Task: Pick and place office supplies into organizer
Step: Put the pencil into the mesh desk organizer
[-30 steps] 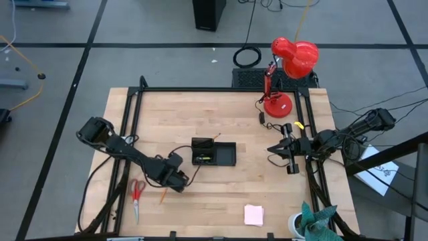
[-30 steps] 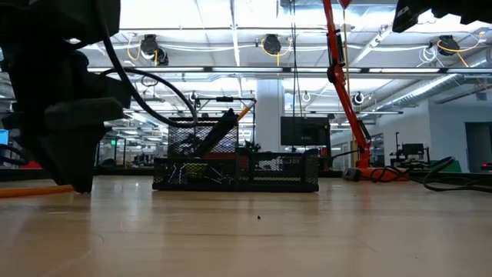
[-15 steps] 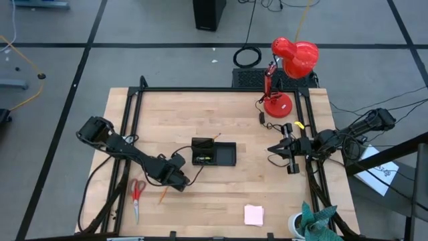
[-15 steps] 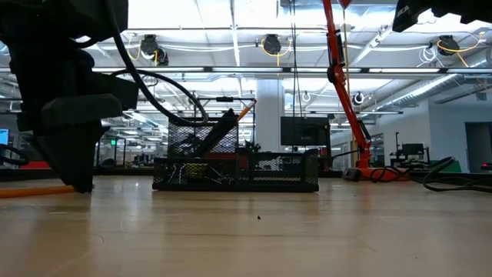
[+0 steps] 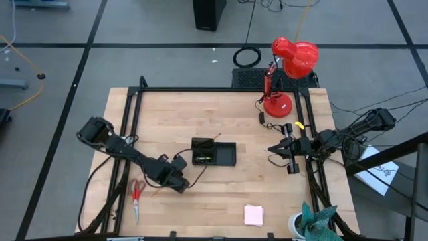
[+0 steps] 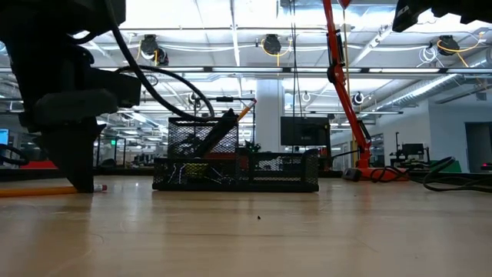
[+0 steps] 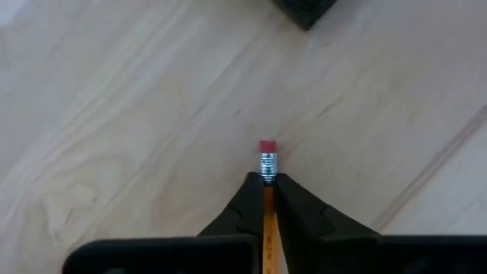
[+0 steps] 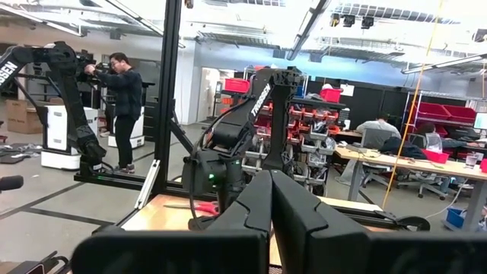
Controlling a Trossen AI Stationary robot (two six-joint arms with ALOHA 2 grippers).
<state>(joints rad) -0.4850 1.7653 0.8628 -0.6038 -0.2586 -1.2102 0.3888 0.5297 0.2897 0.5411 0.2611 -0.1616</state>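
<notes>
The small black mesh organizer (image 5: 214,153) at mid-frame in the high view already holds some dark items, too small to tell apart. The left gripper (image 7: 265,185), low left of it, is clamped on the orange pencil with a pink eraser (image 7: 267,161), lying on the wooden table (image 5: 234,114). Red-handled scissors (image 5: 136,194) at lower left and a pale pink note pad (image 5: 253,214) at bottom centre remain. The right gripper (image 5: 291,148) waits closed at right.
</notes>
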